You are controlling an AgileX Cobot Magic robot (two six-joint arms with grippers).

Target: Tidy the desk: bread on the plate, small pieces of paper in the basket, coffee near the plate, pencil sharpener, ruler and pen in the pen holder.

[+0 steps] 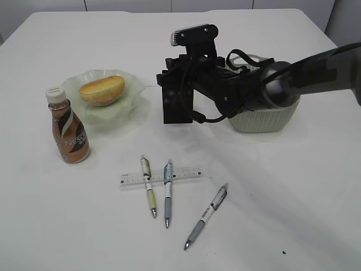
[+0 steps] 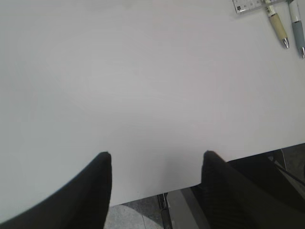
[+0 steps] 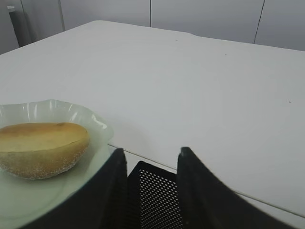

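Two fingers of our right gripper [image 3: 151, 152] are over the top of the mesh pen holder [image 1: 177, 104]; whether they are pressing it, we cannot tell. The plate [image 1: 73, 84] with the bread [image 1: 102, 90] is lying just left of this gripper. We are judging it best to hold the holder upright and draw away straight. Our right arm is reaching across, stretched out. Our left gripper [image 2: 157, 154] is hanging wide open, with the pens [image 2: 279, 28] and the ruler [image 2: 248, 5] well ahead to its right.
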